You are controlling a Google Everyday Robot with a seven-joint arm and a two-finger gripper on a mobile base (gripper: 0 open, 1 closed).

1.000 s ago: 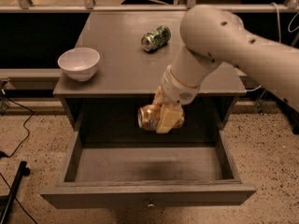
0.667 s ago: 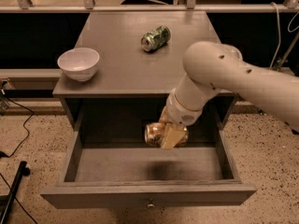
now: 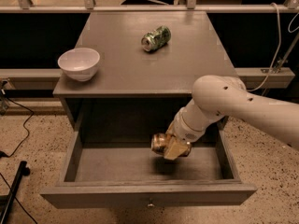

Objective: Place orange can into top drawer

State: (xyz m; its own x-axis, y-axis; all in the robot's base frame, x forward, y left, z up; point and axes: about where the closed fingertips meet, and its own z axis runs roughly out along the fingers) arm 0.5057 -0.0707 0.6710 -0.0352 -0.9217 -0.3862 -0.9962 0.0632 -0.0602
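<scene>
The arm (image 3: 243,107) came in from the right, its rounded joint sitting just below the front right corner of the tabletop (image 3: 140,71), with the wrist angled down and to the left. The gripper (image 3: 171,146) hung inside the open top drawer (image 3: 149,195), beneath the tabletop's front edge, its fingers closed around the orange can (image 3: 159,143), which lay sideways above the drawer floor. A white bowl (image 3: 79,63) stood at the front left corner. A green can (image 3: 156,38) lay on its side near the back edge.
</scene>
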